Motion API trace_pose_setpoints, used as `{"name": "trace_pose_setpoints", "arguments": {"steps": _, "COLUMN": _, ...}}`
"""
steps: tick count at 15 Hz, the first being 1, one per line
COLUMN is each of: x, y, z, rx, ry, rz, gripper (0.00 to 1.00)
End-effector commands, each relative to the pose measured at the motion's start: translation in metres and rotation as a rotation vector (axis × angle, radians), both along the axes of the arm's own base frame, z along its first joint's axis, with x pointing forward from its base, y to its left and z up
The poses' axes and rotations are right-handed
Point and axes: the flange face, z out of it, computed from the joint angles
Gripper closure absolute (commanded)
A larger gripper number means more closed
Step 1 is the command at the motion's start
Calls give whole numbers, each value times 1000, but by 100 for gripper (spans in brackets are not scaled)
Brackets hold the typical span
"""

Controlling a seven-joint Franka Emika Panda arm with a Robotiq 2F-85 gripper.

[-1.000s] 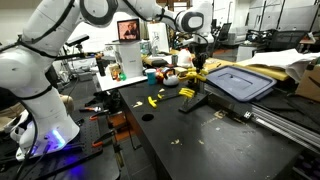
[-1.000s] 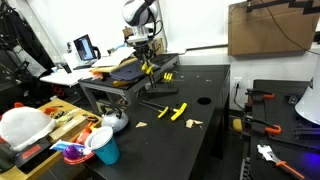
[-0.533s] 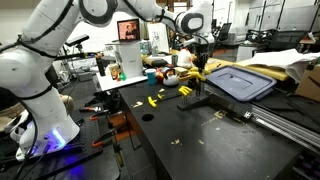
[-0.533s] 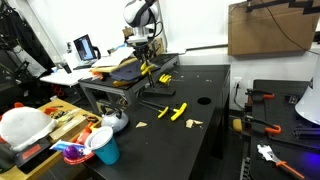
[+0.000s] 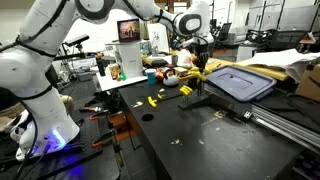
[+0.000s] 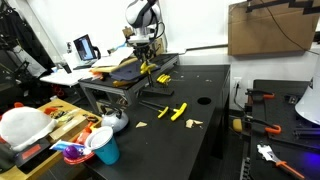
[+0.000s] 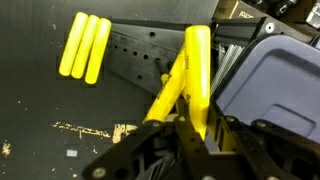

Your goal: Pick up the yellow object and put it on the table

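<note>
In the wrist view a long yellow bar of the yellow object (image 7: 197, 70) runs down between the fingers of my gripper (image 7: 200, 125), which look shut on it. A second yellow bar slants off to its left. In both exterior views the gripper (image 5: 197, 65) (image 6: 146, 58) hangs over the corner of a raised metal stand, with yellow showing just below it (image 5: 196, 74) (image 6: 147, 69). The black table (image 5: 200, 140) (image 6: 205, 130) (image 7: 40, 120) lies below. The dark shaft is not clear to see.
A grey-blue lid (image 5: 240, 82) (image 7: 270, 80) and a mustard cloth (image 5: 270, 68) lie on the stand. Small yellow pieces (image 5: 155, 100) (image 6: 178, 111) (image 7: 85, 47) lie on the table near a round hole (image 5: 147, 117) (image 6: 204, 100). A cluttered white desk (image 5: 130, 75) stands behind.
</note>
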Motion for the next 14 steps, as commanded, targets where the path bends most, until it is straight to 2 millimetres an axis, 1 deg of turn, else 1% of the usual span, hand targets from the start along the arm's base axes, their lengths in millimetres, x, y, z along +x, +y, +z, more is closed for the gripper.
{"name": "trace_pose_setpoints", "arguments": {"steps": 1, "x": -13, "y": 3, "z": 24, "rx": 18, "ry": -10, "rz": 20, "gripper": 94}}
{"name": "trace_pose_setpoints", "arguments": {"steps": 9, "x": -19, "y": 11, "z": 41, "rx": 54, "ry": 66, "rz": -51, "gripper": 94}}
{"name": "trace_pose_setpoints", "arguments": {"steps": 14, "x": -19, "y": 16, "z": 53, "rx": 58, "ry": 58, "rz": -106, "gripper": 94}}
